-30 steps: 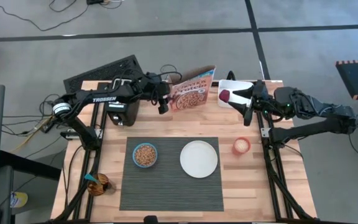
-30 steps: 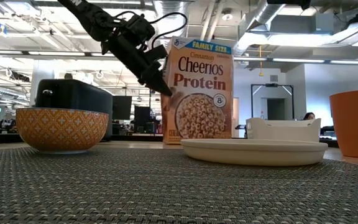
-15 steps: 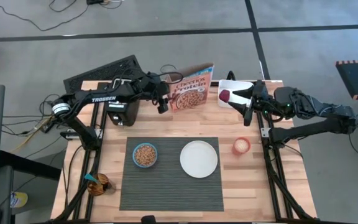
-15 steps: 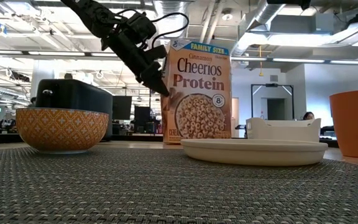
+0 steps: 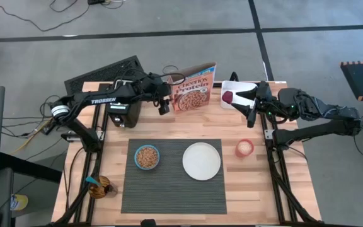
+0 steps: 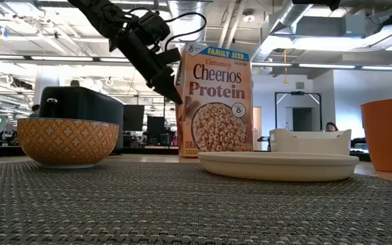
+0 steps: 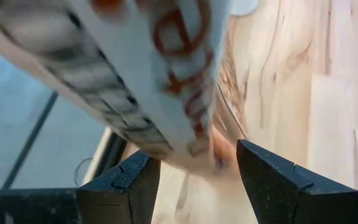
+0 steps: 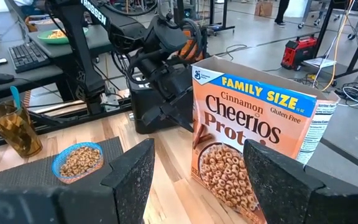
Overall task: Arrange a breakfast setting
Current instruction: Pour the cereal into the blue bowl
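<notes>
A dark grey ribbed placemat [image 5: 174, 175] lies at the table's near middle. On it stand a small blue bowl [image 5: 147, 157] of cereal and a round white plate [image 5: 201, 160]. A Cheerios box [image 5: 194, 94] stands on its base at the far middle. My left gripper [image 5: 164, 104] is open at the box's left edge [image 7: 191, 146]. My right gripper [image 5: 251, 104] is open and empty beside a white container [image 5: 235, 93] that holds a dark-red fruit [image 5: 227, 97]. A blue-handled spoon stands in a glass [image 5: 98, 185]. No bagel shows. My left gripper's open fingers [image 7: 126, 183] stand on either side of the cereal box's left edge, coming slanted down from the table's left. I cannot tell whether they touch it. The box stands on the table on its base.
A black toaster [image 5: 123, 113] stands just left of my left gripper. An orange cup [image 5: 244, 147] stands right of the placemat. A keyboard [image 5: 103, 72] lies past the table's near left side. Bare wood shows between the box and the placemat.
The cereal box, leaning a second ago, has tipped to stand nearly upright on its base. My left gripper has barely moved, staying at the box's left edge.
</notes>
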You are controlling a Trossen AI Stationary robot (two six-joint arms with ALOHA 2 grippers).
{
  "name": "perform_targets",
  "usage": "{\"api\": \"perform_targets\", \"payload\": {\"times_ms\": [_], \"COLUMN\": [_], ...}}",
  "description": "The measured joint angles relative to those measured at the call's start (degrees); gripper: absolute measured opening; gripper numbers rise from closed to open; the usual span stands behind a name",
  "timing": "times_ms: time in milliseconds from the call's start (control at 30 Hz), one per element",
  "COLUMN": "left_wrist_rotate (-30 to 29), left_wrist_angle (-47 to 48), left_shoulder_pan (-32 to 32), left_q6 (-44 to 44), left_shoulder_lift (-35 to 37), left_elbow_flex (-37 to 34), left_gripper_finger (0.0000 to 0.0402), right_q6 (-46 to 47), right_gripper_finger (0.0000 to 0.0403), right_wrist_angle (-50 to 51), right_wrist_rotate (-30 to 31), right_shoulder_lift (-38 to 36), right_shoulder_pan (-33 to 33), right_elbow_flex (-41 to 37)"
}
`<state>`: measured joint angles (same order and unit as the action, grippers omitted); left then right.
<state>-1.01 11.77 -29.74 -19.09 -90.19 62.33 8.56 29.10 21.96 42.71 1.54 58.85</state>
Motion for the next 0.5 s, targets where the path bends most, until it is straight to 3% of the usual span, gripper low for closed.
{"api": "perform_targets", "payload": {"times_ms": [167, 500], "left_wrist_rotate": [-3.48, -4.33], "left_wrist_angle": [1.52, 3.54], "left_shoulder_pan": [0.18, 0.18], "left_q6": [-1.51, -2.76], "left_shoulder_lift": [0.95, 1.5], "left_elbow_flex": [0.23, 0.23], "left_gripper_finger": [0.0197, 0.0197], "right_q6": [-0.02, 0.0], "right_gripper_finger": [0.0272, 0.0272], "right_wrist_angle": [-0.56, -0.87], "right_wrist_rotate": [-0.02, -0.13], "right_shoulder_lift": [0.01, 0.01], "right_shoulder_pan": [0.0, 0.0], "right_elbow_flex": [0.0, 0.0]}}
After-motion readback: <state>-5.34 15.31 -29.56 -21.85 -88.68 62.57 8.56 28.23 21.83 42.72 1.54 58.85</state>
